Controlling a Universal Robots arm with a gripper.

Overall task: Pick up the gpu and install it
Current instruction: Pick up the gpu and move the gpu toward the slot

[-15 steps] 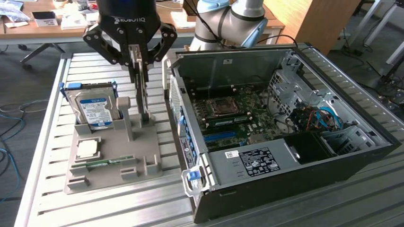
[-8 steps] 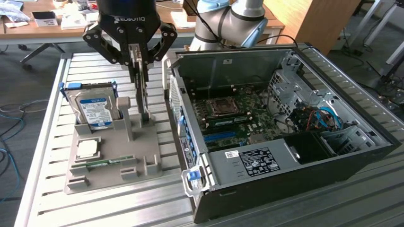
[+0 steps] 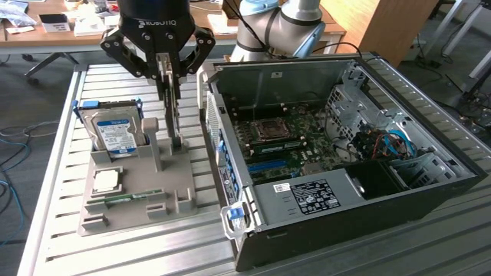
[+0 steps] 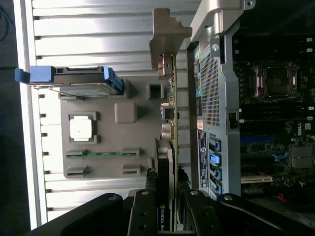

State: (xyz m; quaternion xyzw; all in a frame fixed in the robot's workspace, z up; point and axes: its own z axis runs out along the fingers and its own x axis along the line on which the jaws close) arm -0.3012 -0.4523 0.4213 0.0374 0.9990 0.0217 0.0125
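My gripper (image 3: pixel 172 92) is pinched onto the gpu (image 3: pixel 177 123), one finger on each face, card edge-on and upright between them. In the wrist view my fingers (image 4: pixel 143 211) flank the gpu (image 4: pixel 170 147), its silver bracket pointing away from me.

Progress: grasp looks done, so I'd call it early-to-mid. The gpu stands over the grey holder (image 3: pixel 138 215), just beside the open case (image 3: pixel 429 190) on the exterior view's left. Its lower edge sits at the holder's slot; can't tell if it is clear of it. It is not in the case, and no card shows on the board (image 3: pixel 295 146), so carrying over and seating are left.

Counts:
- gpu: one, in my grip.
- drive (image 3: pixel 115 135): one, upright in the holder with a blue label.
- chip (image 3: pixel 105 181): one, flat in its pocket.
- memory stick (image 3: pixel 126 198): one, lying in its groove.
- holder: one.
- case: one, side off, on the slatted table (image 3: pixel 54 253).
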